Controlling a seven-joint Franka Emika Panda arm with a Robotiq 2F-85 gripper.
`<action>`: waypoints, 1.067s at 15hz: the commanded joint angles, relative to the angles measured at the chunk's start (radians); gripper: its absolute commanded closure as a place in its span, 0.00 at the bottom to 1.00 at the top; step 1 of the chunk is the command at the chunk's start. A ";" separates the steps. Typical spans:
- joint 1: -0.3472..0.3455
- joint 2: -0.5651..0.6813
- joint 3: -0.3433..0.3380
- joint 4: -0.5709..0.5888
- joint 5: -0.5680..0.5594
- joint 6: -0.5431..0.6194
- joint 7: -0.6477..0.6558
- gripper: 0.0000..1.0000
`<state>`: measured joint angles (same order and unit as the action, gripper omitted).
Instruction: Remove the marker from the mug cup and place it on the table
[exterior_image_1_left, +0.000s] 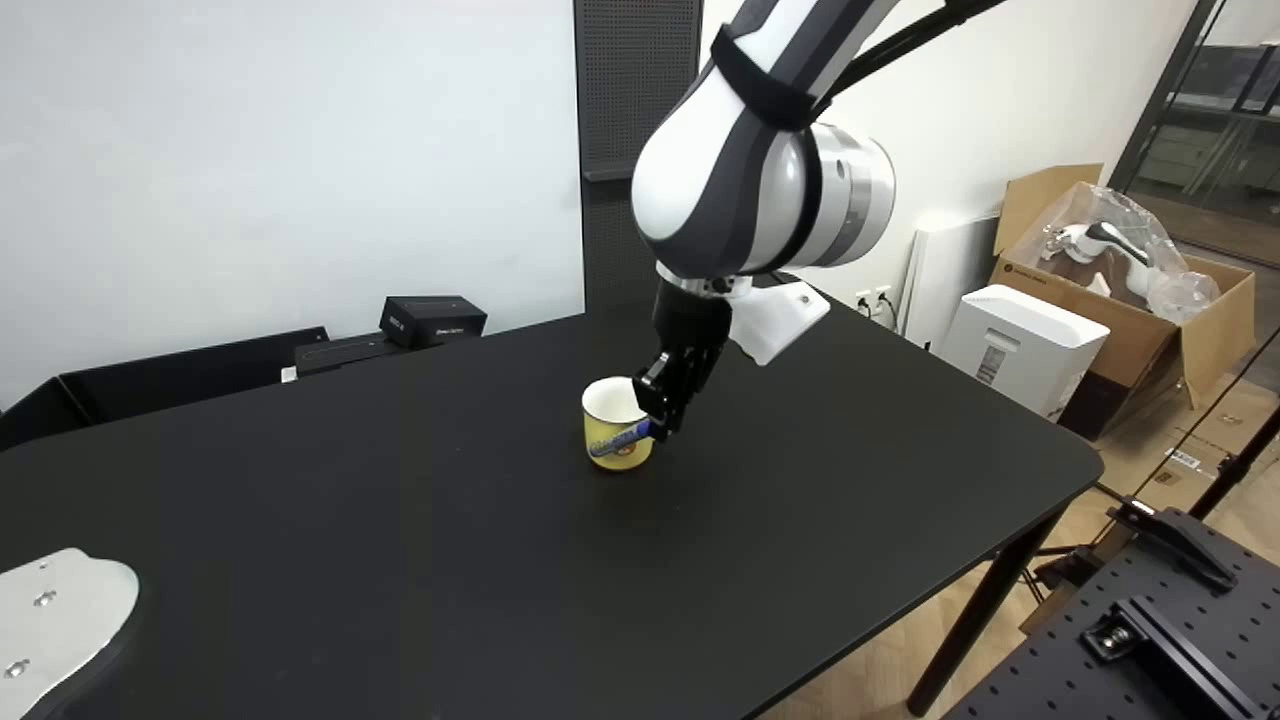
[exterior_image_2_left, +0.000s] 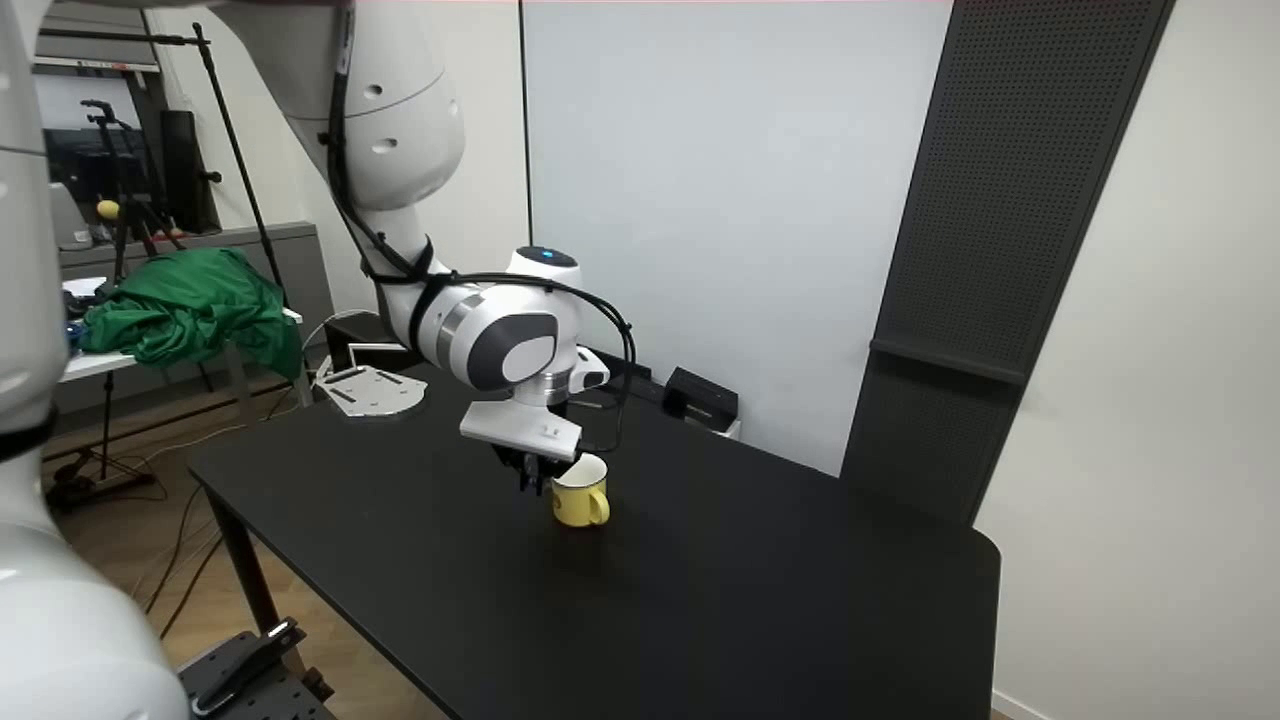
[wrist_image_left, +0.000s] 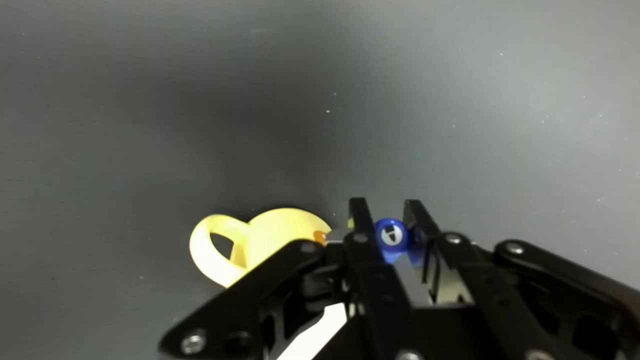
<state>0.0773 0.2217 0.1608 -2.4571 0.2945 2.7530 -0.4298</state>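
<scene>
The yellow mug cup with a white inside stands upright on the black table. It also shows in an exterior view and in the wrist view, with its handle. My gripper is low beside the mug, its fingers closed on the blue marker. The marker is outside the mug, tilted, in front of its wall and seemingly above the table. In the wrist view its round end sits between the fingertips. In an exterior view the gripper hides the marker.
Black boxes stand along the table's wall side. A white rounded plate lies at a table corner; it also shows in an exterior view. A white wall panel rises behind the table. A black cable runs along the arm.
</scene>
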 joint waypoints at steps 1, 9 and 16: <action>-0.013 0.034 0.001 0.009 -0.074 0.006 0.075 0.95; -0.022 0.057 0.005 0.016 -0.122 -0.009 0.128 0.47; -0.028 0.030 0.010 0.024 -0.097 -0.084 0.186 0.02</action>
<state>0.0613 0.2715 0.1605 -2.4494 0.1981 2.7277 -0.2996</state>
